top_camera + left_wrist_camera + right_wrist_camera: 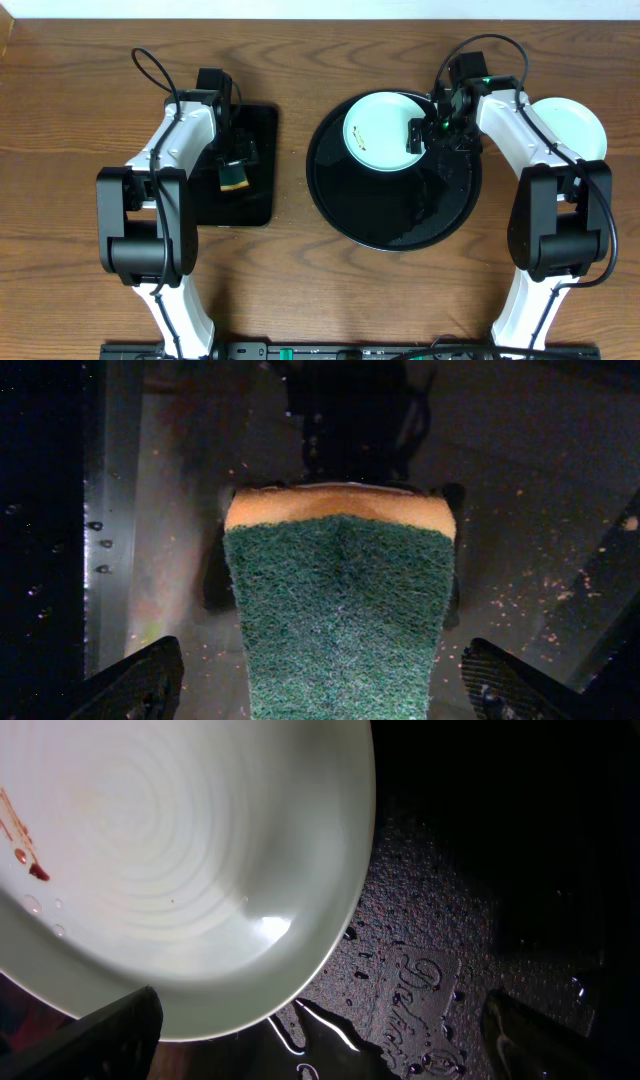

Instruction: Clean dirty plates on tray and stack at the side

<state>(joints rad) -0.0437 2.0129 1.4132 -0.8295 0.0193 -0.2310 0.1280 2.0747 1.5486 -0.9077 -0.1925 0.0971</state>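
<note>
Green-topped yellow sponge (340,620) on the black tray (520,490), between the wide-spread fingertips (140,680) of the left claw (325,682)

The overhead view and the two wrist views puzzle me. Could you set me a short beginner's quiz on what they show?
1. True or false: the sponge lies on the round tray.
2. Multiple choice: the plate on the round tray is A spotless, B smudged with reddish brown, C broken in two.
3. In a word or two: which gripper hovers over that plate?

Key: 1 false, it lies on the rectangular tray; 2 B; 3 the right gripper, with its jaws open.
</note>
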